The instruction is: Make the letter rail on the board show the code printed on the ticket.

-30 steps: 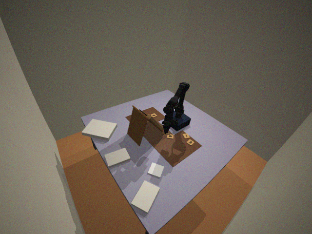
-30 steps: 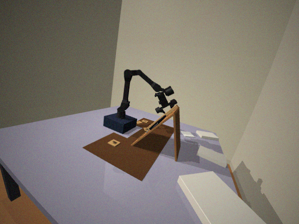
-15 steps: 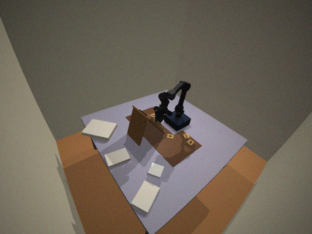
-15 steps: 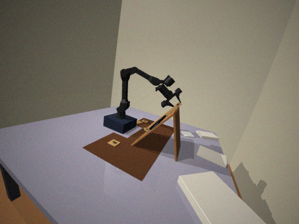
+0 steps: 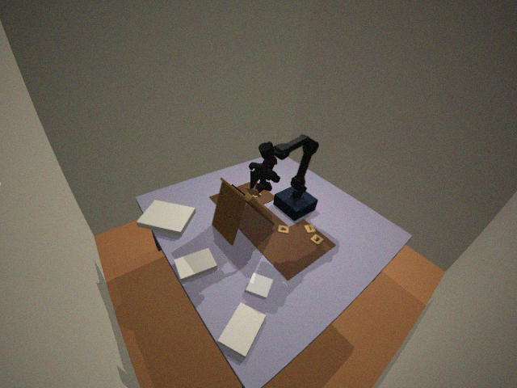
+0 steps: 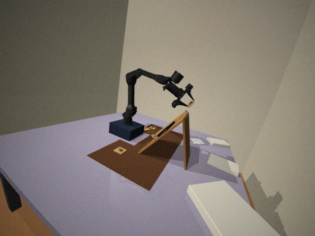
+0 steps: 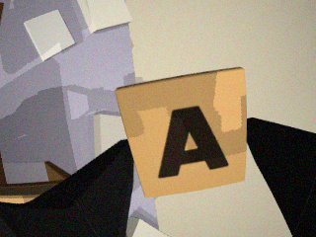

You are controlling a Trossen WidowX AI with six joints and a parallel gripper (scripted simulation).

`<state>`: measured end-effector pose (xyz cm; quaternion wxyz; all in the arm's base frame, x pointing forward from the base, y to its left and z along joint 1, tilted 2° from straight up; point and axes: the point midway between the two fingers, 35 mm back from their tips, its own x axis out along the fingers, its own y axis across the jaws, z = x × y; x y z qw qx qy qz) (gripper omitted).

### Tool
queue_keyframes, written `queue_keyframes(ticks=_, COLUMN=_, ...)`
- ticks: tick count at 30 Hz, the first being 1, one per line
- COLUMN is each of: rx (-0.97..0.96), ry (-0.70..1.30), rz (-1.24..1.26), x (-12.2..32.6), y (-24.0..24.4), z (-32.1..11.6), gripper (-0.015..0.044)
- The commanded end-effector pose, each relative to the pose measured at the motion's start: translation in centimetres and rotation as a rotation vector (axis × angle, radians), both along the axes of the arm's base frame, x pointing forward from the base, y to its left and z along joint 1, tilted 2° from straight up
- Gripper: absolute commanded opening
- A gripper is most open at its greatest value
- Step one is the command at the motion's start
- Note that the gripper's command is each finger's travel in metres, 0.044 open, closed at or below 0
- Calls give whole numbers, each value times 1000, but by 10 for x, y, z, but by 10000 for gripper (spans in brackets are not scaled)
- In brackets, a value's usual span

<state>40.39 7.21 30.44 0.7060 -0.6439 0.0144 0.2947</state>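
My gripper (image 6: 191, 102) (image 7: 189, 138) is shut on the A tile (image 7: 227, 99), its letter facing the wrist camera. It holds the tile in the air above the top edge of the leaning board (image 5: 229, 212) (image 6: 186, 144). Three loose tiles lie on the brown mat (image 5: 287, 260) (image 6: 150, 177): one that looks like a 4 (image 5: 283, 229), another tile (image 5: 309, 228) and a third tile (image 5: 316, 239). One more tile (image 6: 120, 150) lies at the mat's other end. A dark strip (image 6: 166, 128) shows edge-on on the board's sloping face. The ticket's code and the rail's contents cannot be read.
Pale flat blocks lie behind the board: a large one (image 5: 166, 216) (image 6: 229, 208), a second one (image 5: 195, 263), a small one (image 5: 259, 284) and another (image 5: 241, 330) near the counter's edge. The dark blue arm base (image 5: 295, 202) (image 6: 126, 129) stands on the board's sloping-face side.
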Motion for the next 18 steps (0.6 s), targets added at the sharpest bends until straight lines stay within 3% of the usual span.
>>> queue_keyframes(ticks=1, rx=46, ry=12, rz=-61, x=3, y=-20, z=3, gripper=0)
queue_keyframes(ticks=18, rx=238, ry=116, rz=-358, x=2, y=-121, z=-12, gripper=0)
